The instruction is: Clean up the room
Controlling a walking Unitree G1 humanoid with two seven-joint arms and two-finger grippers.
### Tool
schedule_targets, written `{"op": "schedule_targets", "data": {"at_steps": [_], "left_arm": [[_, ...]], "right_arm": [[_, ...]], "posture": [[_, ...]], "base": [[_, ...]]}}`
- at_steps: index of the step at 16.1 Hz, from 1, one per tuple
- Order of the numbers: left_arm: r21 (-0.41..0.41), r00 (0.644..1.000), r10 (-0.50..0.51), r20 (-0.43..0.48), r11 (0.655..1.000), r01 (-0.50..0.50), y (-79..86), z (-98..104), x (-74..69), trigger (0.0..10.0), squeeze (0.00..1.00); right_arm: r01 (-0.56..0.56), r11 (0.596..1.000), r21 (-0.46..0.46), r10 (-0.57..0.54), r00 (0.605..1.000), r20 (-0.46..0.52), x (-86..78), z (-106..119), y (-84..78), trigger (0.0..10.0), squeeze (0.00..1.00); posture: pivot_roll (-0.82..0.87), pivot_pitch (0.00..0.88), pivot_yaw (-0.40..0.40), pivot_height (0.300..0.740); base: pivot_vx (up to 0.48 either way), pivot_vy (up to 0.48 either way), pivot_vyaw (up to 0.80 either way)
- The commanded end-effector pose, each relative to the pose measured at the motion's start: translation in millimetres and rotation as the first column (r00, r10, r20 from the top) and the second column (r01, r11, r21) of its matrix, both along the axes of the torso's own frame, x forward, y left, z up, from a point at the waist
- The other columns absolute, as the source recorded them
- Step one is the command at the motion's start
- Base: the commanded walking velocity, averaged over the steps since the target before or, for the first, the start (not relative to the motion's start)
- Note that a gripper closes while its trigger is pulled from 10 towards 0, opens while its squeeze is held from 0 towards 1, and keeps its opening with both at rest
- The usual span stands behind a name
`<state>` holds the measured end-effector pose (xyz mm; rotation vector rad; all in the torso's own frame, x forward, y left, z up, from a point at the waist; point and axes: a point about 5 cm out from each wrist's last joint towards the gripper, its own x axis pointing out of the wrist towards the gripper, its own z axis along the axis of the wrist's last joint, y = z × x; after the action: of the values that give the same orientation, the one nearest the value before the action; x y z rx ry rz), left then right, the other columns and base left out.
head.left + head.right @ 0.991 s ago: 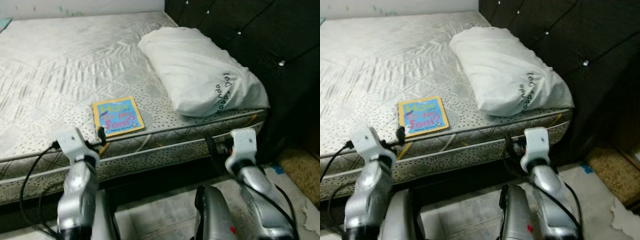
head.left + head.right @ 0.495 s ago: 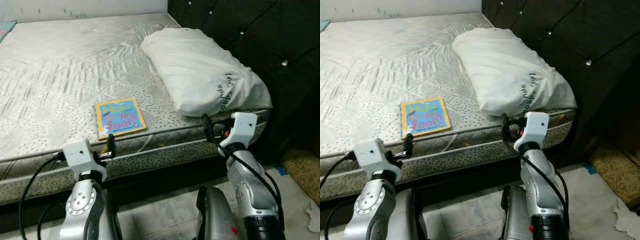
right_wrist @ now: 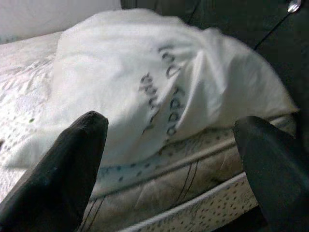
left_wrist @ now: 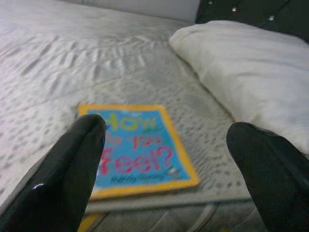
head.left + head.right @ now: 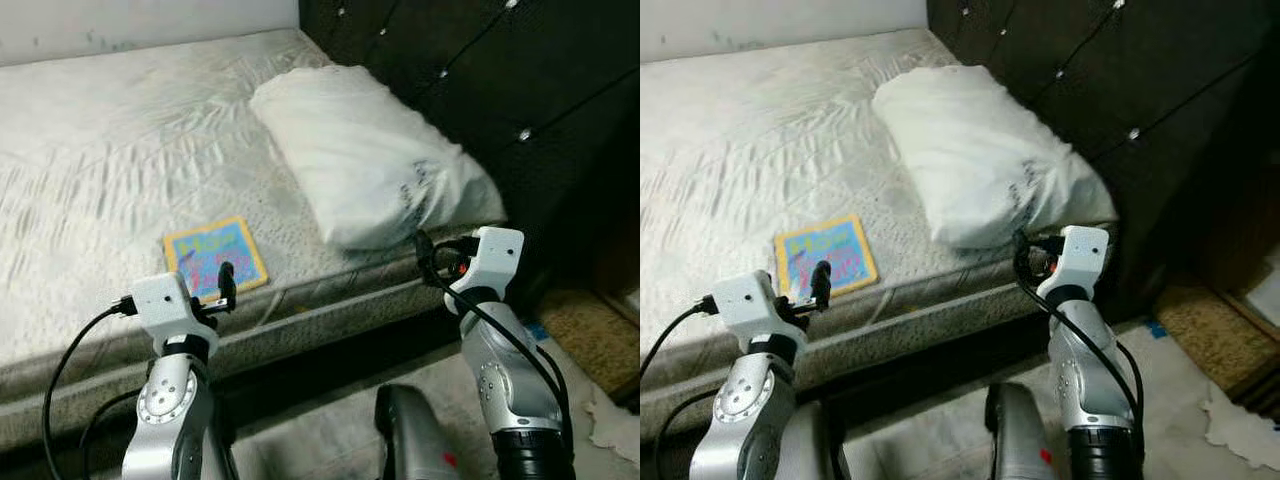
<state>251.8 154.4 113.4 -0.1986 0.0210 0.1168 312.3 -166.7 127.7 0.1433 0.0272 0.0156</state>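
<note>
both arms are held up at the near edge of the mattress (image 5: 90, 170). compared with a second ago the whole view is shifted and tilted, so the camera has moved; the book (image 5: 214, 260) and the pillow (image 5: 360, 160) are taken as unmoved. over the same second the arms have been raised from below the mattress edge to its level, the left more clearly.

left gripper (image 4: 169, 159): fingers spread wide, nothing held. it is aimed straight at the book, which is framed between the fingers (image 4: 72, 159) in the left wrist view. the book lies flat near the near edge of the mattress, just beside the pillow's near corner, apart from it, blue cover with a yellow border facing up. the gripper is short of it, no contact yet.

right gripper (image 3: 174, 164): also released and empty, pointed at the pillow, which lies along the dark headboard (image 5: 520, 70) end of the bed.

judgement: the approach is set up, no pickup started. the book is the likely first item to be cleared, by the left arm. a flat book on a soft mattress leaves little edge for a pinch, so a slip or a push deeper onto the bed is possible.
</note>
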Motion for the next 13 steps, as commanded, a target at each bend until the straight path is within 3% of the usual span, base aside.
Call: {"op": "schedule_targets", "data": {"at_steps": [1,6,13], "left_arm": [[0.011,1.000,-0.005,0.005,1.000,0.005,-2.4,0.3,0.9,10.0,0.00],[0.040,0.999,-0.017,0.037,0.999,0.015,-6.2,5.6,4.7,10.0,0.00],[0.052,0.998,-0.027,0.055,0.998,0.025,-12.3,7.0,8.8,10.0,0.00]], "right_arm": [[0.009,1.000,0.012,-0.009,1.000,0.019,3.7,5.2,-1.1,10.0,0.00],[0.001,1.000,0.018,-0.001,0.999,0.035,5.7,7.9,0.4,10.0,0.00],[0.004,1.000,0.017,-0.005,0.999,0.047,5.9,9.2,-0.9,10.0,0.00]], "posture": [[-0.05,0.000,0.020,0.592],[-0.05,0.000,0.018,0.648],[-0.06,0.000,0.023,0.726]], "base": [[0.000,0.000,-0.41],[0.000,0.000,-0.41],[0.000,0.000,0.00]]}}
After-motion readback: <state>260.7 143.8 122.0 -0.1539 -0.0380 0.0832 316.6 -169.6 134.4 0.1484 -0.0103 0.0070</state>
